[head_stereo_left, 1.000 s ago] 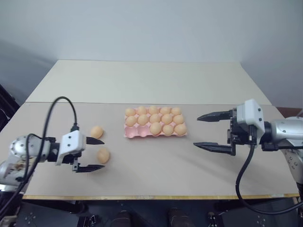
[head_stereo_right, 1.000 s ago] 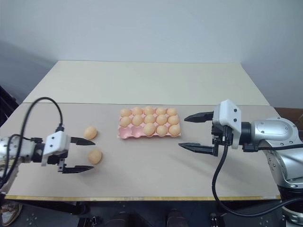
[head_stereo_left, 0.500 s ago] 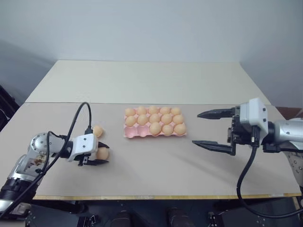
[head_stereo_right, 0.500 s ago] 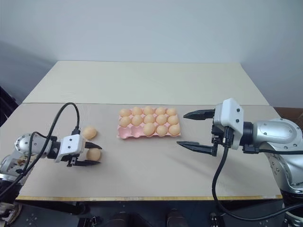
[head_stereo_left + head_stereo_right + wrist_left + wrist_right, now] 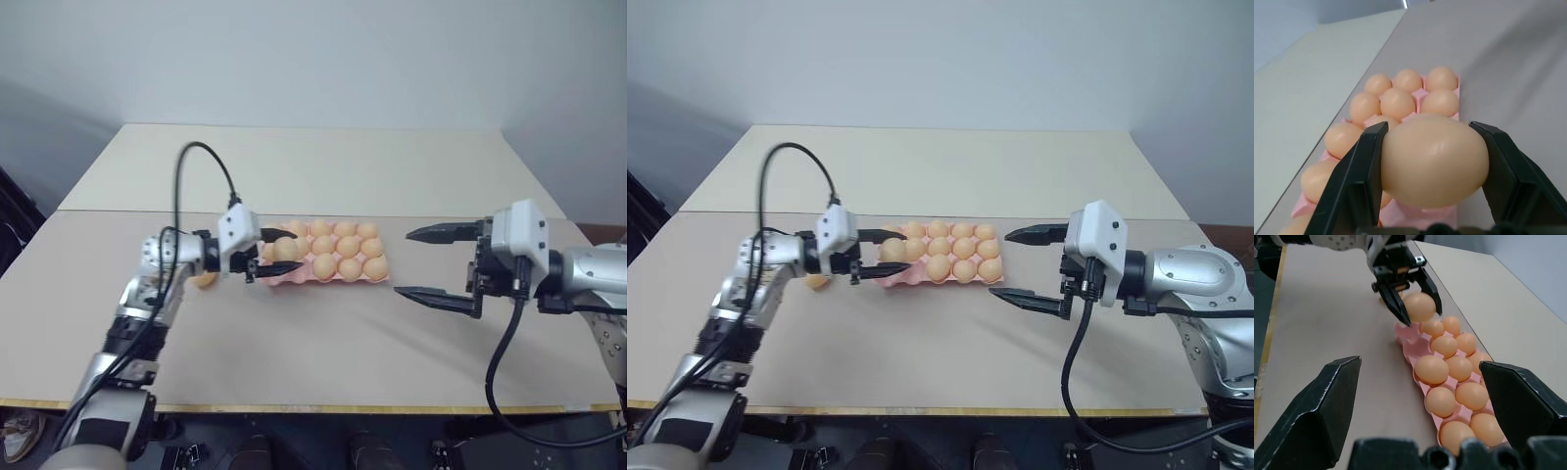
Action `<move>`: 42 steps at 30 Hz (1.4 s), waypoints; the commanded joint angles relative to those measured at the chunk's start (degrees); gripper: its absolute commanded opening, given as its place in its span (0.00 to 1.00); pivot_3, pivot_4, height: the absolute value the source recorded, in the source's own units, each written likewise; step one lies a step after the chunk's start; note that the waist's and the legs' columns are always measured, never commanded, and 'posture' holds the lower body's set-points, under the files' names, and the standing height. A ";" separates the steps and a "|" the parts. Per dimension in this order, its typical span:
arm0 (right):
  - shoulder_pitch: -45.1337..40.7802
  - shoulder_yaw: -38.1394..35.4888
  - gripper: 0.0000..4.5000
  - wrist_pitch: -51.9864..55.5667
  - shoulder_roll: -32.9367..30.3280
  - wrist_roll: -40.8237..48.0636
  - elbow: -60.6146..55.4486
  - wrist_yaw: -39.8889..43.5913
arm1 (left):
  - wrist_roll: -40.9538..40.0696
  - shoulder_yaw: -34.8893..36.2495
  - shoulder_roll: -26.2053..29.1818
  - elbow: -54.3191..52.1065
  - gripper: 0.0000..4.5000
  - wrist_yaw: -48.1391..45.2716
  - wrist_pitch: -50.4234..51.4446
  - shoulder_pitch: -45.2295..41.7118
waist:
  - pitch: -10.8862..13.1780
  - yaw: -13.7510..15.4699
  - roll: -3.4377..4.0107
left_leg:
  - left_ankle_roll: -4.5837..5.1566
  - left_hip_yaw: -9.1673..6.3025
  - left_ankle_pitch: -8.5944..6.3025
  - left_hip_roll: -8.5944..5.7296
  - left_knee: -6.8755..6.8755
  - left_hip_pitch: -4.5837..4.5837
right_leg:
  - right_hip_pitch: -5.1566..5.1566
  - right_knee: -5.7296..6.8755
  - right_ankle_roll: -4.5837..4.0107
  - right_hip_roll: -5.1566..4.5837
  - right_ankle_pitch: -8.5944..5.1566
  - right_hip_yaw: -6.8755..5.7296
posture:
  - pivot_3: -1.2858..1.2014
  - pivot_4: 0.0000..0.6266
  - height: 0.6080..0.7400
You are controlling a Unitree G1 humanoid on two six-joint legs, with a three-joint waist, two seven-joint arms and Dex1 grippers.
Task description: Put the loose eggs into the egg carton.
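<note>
Egg (image 5: 285,249) pinched in left gripper (image 5: 266,251), hanging over left end of carton (image 5: 323,276), mid-frame on table (image 5: 294,343). Another egg (image 5: 204,280) loose on table further left, behind the arm. Right gripper (image 5: 427,264) gaping, carrying nothing, right of carton.

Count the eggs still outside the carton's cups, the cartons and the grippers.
Eggs outside the cups: 2 (held egg, egg on the table)
Egg carton: 1
Grippers: 2 (left gripper, right gripper)
Total: 5
</note>
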 commanded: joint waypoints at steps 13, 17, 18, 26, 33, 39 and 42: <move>0.01 -2.38 1.00 0.08 0.11 2.48 -3.30 -3.71 | 0.30 3.55 -1.12 3.27 0.99 2.91 -3.42 -3.00 | 0.00 0.39 0.00 | 0.00 -0.02 0.00 -0.01 0.00 -0.01 | 0.02 0.01 0.02 -0.01 0.01 -0.03 | 0.52 0.24 1.00; -0.36 -2.01 1.00 -0.19 0.18 2.82 -2.76 -3.66 | -3.78 7.45 3.21 -1.56 0.99 0.65 0.43 -1.70 | 0.00 0.32 0.00 | 0.00 -0.02 0.00 -0.01 0.00 -0.01 | 0.02 0.01 0.02 -0.01 0.01 -0.03 | 0.52 0.24 1.00; -0.45 -1.92 1.00 -0.22 0.21 2.90 -2.63 -3.63 | -5.08 8.57 4.50 -3.26 0.99 0.17 1.82 -1.17 | 0.00 0.22 0.00 | 0.00 -0.02 0.00 0.00 0.00 -0.02 | 0.00 0.01 0.02 -0.01 0.01 -0.03 | 0.52 0.24 1.00; -0.71 -0.71 1.00 -1.15 0.41 2.74 0.10 -0.83 | -16.94 22.51 24.28 -16.23 0.99 -10.52 12.76 12.90 | 0.00 -1.23 0.01 | 0.00 -0.01 0.00 0.06 -0.02 0.02 | 0.01 0.02 0.02 -0.02 0.00 -0.04 | 0.52 0.24 1.00; 0.81 -1.18 1.00 -1.28 -0.29 2.81 2.06 2.98 | -22.61 35.85 28.61 -27.85 0.99 -11.26 18.58 33.07 | 0.01 -0.71 0.02 | -0.01 0.00 0.00 0.09 -0.03 0.02 | 0.03 -0.01 0.01 -0.06 -0.01 -0.13 | 0.52 0.24 1.00; 1.22 -1.38 1.00 -1.42 -0.52 2.31 2.64 3.85 | -23.51 38.28 27.16 -33.04 0.99 -7.22 20.19 38.82 | 0.01 -0.46 0.02 | -0.01 0.01 0.00 0.09 -0.03 0.09 | 0.07 0.00 0.00 -0.05 -0.01 -0.13 | 0.52 0.24 1.00; 0.84 -1.26 1.00 -1.43 -0.60 2.19 2.96 4.03 | -23.77 37.95 27.40 -33.49 0.99 -6.32 20.59 38.83 | 0.01 -0.63 0.02 | -0.01 0.01 0.00 0.09 -0.03 0.07 | 0.05 -0.02 0.00 -0.05 -0.01 -0.12 | 0.52 0.24 1.00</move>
